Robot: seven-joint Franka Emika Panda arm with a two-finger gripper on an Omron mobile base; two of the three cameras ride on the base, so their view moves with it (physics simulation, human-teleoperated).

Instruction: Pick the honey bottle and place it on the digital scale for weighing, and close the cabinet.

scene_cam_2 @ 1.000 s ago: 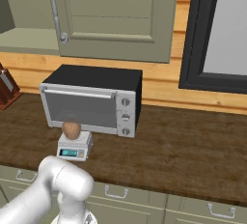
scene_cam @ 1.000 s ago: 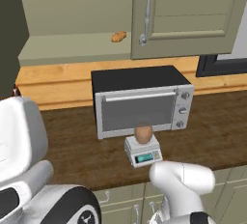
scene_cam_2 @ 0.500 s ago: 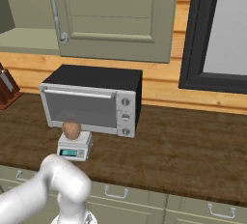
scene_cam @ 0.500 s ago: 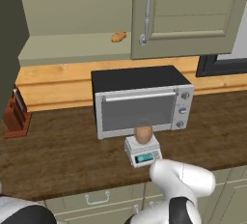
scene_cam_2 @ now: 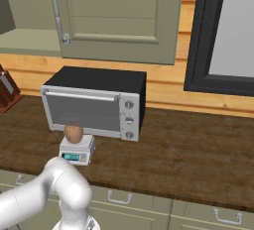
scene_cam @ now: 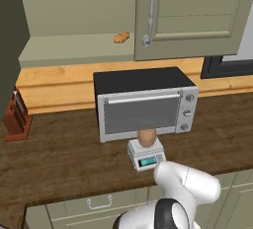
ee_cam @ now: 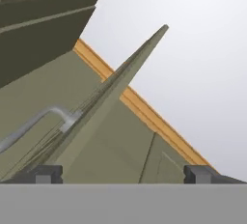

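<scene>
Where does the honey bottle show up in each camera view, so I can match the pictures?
Left base view: honey bottle just below centre, on the digital scale.
Right base view: lower left, on the scale.
Hand view: not in it.
Shared landmark: the silver toaster oven right behind the bottle.

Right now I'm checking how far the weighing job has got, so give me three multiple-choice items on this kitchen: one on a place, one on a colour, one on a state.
1. The honey bottle stands:
A. on the digital scale
B. in the cabinet
C. on the toaster oven

2. The toaster oven's top is:
A. white
B. black
C. green

3. The cabinet's left side is:
A. closed
B. open, with a small orange-brown lump on the shelf
C. hidden

Answers: 1 A, it sits on the platform above the teal display. 2 B, both base views show a black top. 3 B, the shelf lies exposed in the left base view.
</scene>
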